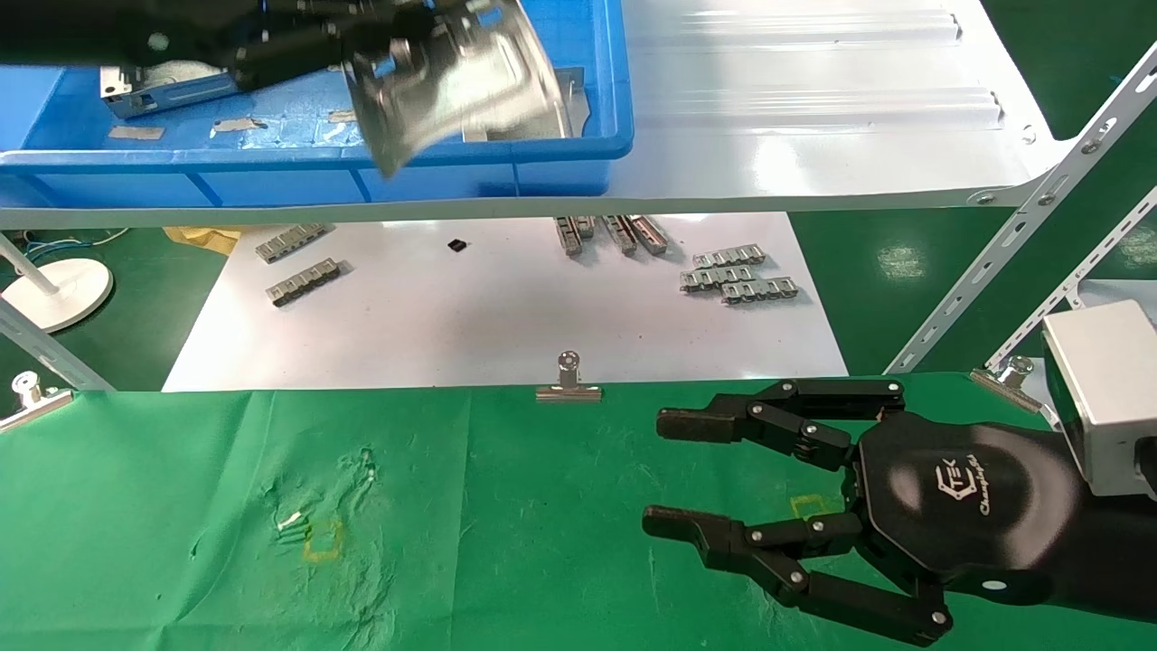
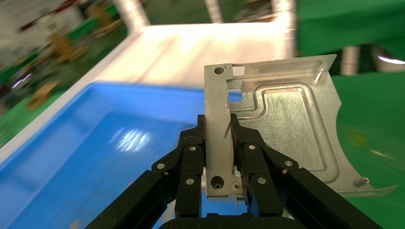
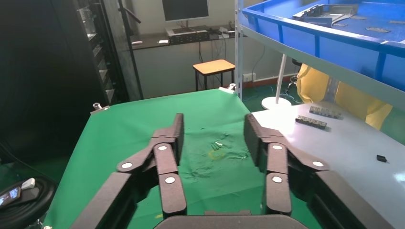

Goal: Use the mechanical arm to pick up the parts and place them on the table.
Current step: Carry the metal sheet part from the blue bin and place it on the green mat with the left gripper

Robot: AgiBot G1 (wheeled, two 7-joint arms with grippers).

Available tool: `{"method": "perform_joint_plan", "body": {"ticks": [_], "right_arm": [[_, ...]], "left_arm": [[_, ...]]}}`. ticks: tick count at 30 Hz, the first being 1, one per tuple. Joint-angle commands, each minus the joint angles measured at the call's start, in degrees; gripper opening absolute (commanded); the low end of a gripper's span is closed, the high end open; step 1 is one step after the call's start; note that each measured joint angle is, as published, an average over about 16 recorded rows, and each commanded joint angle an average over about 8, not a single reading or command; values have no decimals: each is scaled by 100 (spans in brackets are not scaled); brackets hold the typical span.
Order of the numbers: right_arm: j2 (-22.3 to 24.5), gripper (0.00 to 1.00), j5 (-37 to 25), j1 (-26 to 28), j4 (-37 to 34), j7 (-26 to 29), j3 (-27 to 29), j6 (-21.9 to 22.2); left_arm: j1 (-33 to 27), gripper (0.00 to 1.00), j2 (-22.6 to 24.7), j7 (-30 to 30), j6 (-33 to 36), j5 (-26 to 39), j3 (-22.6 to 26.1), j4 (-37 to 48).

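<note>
My left gripper (image 1: 389,45) is shut on a shiny silver part (image 1: 452,81) and holds it tilted above the blue bin (image 1: 271,163) on the shelf. In the left wrist view the fingers (image 2: 218,126) clamp the part's (image 2: 286,124) folded edge. Another part (image 1: 154,90) lies in the bin at the left. My right gripper (image 1: 664,470) is open and empty, well above the right side of the green table (image 1: 497,542). It also shows in the right wrist view (image 3: 212,129) above the cloth (image 3: 143,129).
The glossy white shelf (image 1: 813,117) carries the bin. Below it a white sheet (image 1: 506,307) holds grey segmented strips (image 1: 737,276). A binder clip (image 1: 568,384) grips the cloth's far edge. Slanted shelf struts (image 1: 1021,235) stand at the right. A white round base (image 1: 54,289) stands at the far left.
</note>
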Motion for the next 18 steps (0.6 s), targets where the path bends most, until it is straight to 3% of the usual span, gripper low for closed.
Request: {"method": "perform_joint_plan", "body": {"ticks": [1, 6, 12, 15, 18], "right_arm": [[0, 100, 0, 0, 0, 0, 0, 0], [0, 100, 0, 0, 0, 0, 0, 0], [0, 100, 0, 0, 0, 0, 0, 0], [0, 100, 0, 0, 0, 0, 0, 0], [0, 100, 0, 0, 0, 0, -1, 0]], "left_arm": [[9, 0, -56, 220, 403, -14, -12, -32], [594, 0, -497, 524, 491, -716, 293, -1189], [1524, 0, -1575, 490, 449, -1996, 1152, -3190], [1792, 0, -2012, 634, 401, -2090, 1677, -3714], [1927, 0, -2208, 1004, 353, -1739, 2188, -3881]]}}
